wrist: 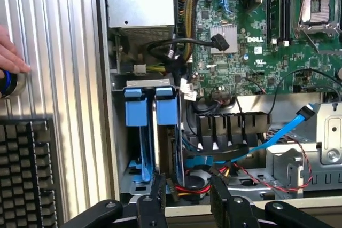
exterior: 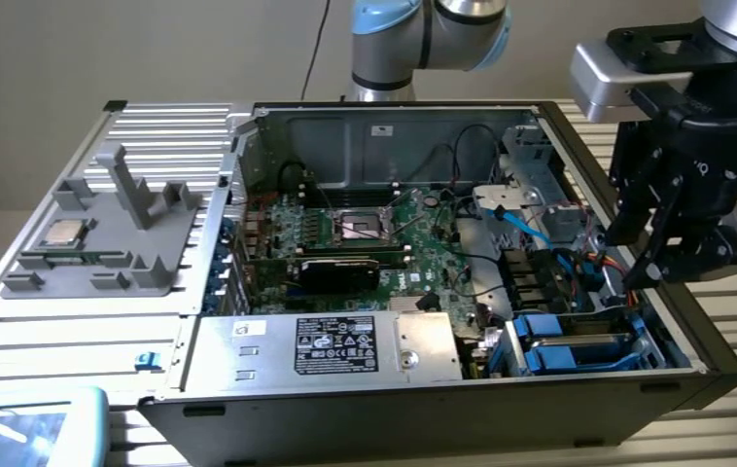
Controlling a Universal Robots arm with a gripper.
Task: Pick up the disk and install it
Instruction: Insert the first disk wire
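In the exterior view the gripper (exterior: 641, 261) hangs at the right of the frame over the edge of the open computer case (exterior: 407, 413). The disk (exterior: 574, 348) sits in its blue frame in the drive bay at the lower right, below the gripper and apart from it. The wrist view looks past the fingers (wrist: 158, 198), spread with nothing between them, onto two blue frames (wrist: 166, 111) side by side in that bay, and adds a person's hand (wrist: 9, 57) near a keyboard (wrist: 26, 169), while the exterior view offers a processor chip (exterior: 62, 233) on a gray holder (exterior: 116, 238) at mid-left.
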